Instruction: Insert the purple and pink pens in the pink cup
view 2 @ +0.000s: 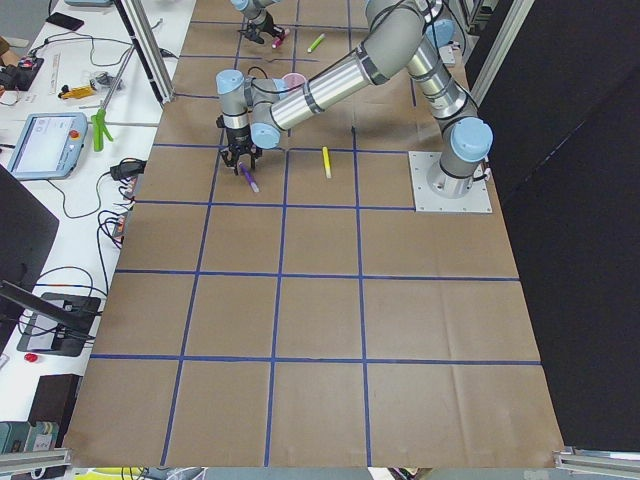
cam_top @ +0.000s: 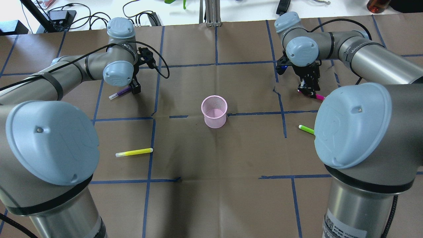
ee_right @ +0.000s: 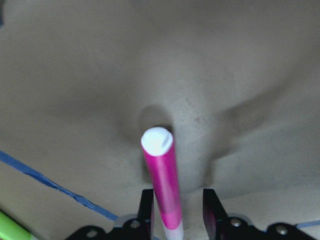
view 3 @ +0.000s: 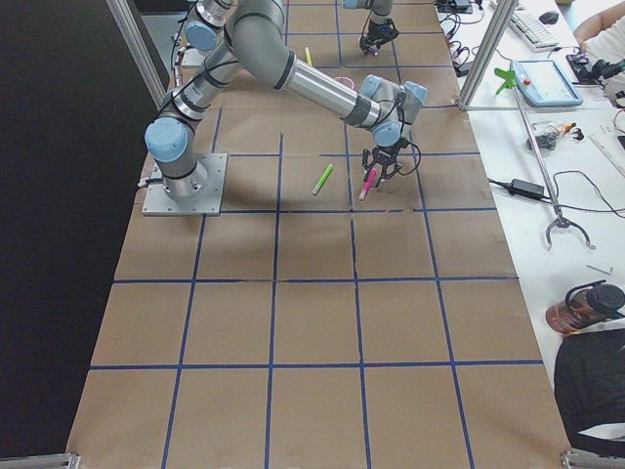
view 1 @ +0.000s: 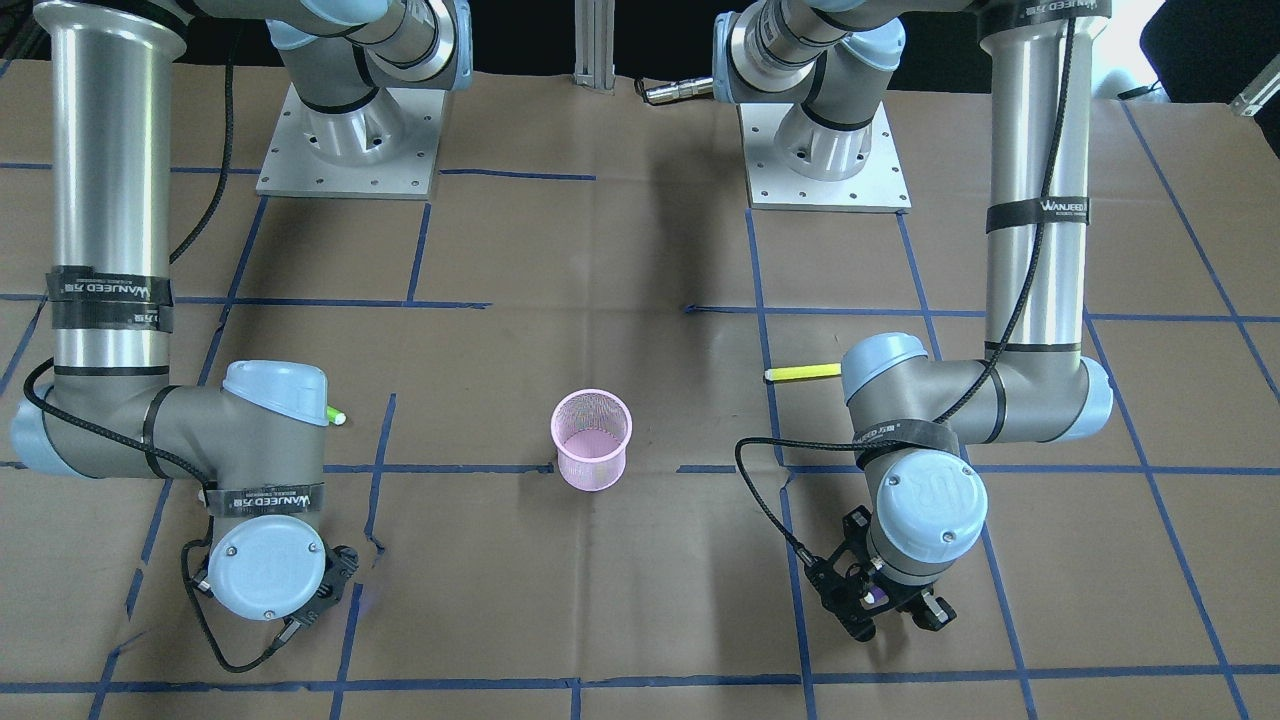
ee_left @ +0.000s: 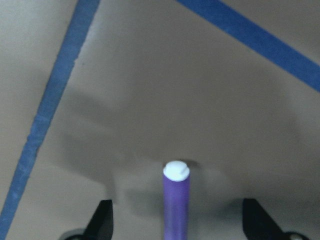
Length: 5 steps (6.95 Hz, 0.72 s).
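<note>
The pink mesh cup [cam_top: 214,110] stands upright and empty at mid-table. The purple pen [cam_top: 119,93] lies flat to its far left. My left gripper [cam_top: 134,87] is down over the pen's end, open. In the left wrist view the pen [ee_left: 176,205] lies midway between the wide-apart fingers [ee_left: 102,222]. The pink pen [cam_top: 319,97] is at the far right under my right gripper [cam_top: 309,88]. In the right wrist view the fingers [ee_right: 146,210] stand close on either side of the pink pen [ee_right: 164,180], whose white end looks slightly raised.
A yellow pen [cam_top: 134,152] lies near left of the cup. A green pen [cam_top: 306,129] lies near right, partly hidden by my right arm's elbow. Blue tape lines grid the brown paper table. Cables and clutter lie past the far edge.
</note>
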Available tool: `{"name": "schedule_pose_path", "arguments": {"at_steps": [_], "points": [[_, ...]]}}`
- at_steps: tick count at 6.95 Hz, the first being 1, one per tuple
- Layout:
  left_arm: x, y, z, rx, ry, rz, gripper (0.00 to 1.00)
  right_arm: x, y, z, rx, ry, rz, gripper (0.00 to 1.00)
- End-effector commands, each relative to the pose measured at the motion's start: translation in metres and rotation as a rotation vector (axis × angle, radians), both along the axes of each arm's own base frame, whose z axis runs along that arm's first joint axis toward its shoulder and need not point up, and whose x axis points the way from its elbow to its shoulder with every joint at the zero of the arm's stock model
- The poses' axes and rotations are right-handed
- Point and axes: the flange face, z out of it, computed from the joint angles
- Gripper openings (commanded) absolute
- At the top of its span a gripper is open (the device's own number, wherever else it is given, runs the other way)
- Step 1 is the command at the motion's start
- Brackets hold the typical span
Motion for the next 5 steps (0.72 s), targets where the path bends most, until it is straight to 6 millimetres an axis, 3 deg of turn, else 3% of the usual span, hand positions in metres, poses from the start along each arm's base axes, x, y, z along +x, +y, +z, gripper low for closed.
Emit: {"name": "schedule_pose_path", "arguments": {"at_steps": [1, 2, 4, 5], "points": [[0.000, 0.000, 0.000, -0.002, 0.002, 0.000, 0.00, 0.000, 0.000, -0.002, 0.005, 0.006, 0.006, 0.30], [-0.004, 0.000, 0.004, -0.009, 0.008, -0.005, 0.00, 0.000, 0.001, -0.005, 0.011, 0.007, 0.008, 0.30], [-0.027, 0.009, 0.040, -0.058, 0.106, -0.035, 0.00, 0.000, 0.000, -0.006, 0.025, -0.006, 0.030, 0.29], [-0.055, 0.022, 0.073, -0.096, 0.175, -0.073, 0.00, 0.001, -0.001, 0.001, 0.021, -0.007, 0.044, 0.09]]}}
